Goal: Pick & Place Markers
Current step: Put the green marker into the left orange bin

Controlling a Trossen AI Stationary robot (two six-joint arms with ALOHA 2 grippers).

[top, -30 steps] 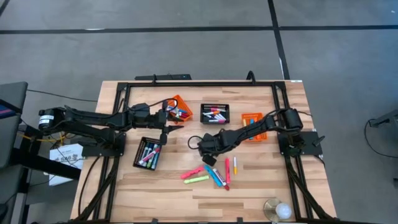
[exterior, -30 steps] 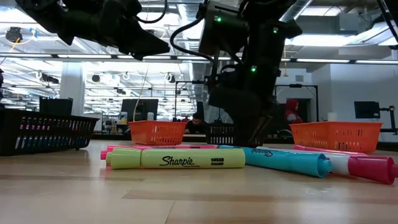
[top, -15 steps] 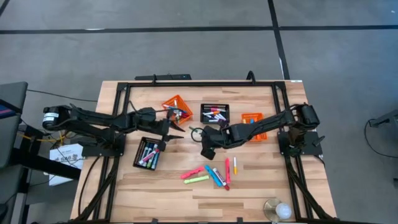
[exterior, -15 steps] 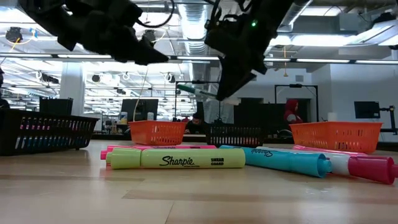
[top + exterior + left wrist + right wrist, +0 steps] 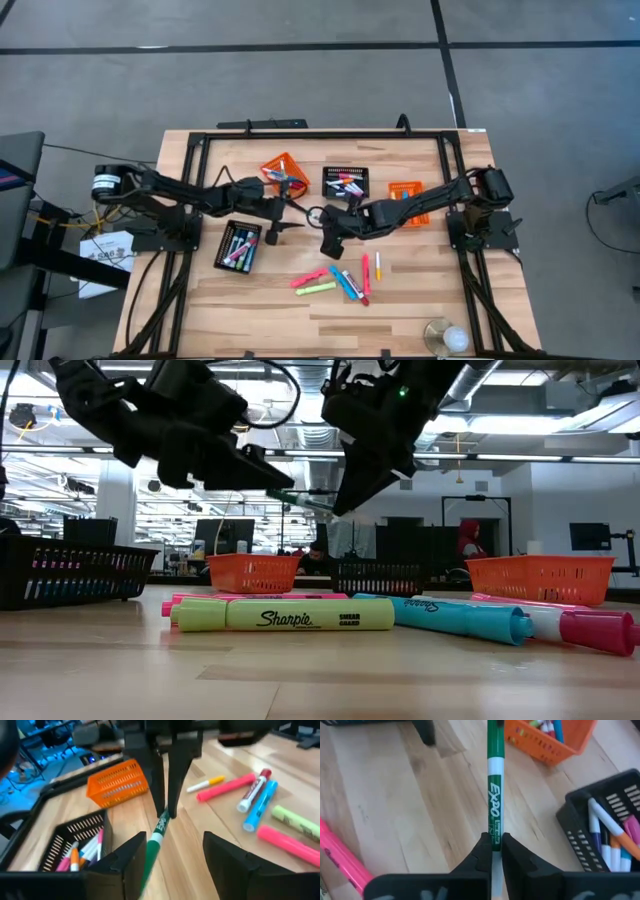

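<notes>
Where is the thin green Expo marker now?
The green Expo marker is above the table's middle, pinched in the right gripper, its far end between the open left gripper's fingers.

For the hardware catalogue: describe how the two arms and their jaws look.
Both arms are black and slender, built of jointed segments with black cables looped alongside. The left arm has a round silver-faced joint near its base. Each gripper, left and right, ends in flat, matte black jaws. A green indicator light glows in the low view.
</notes>
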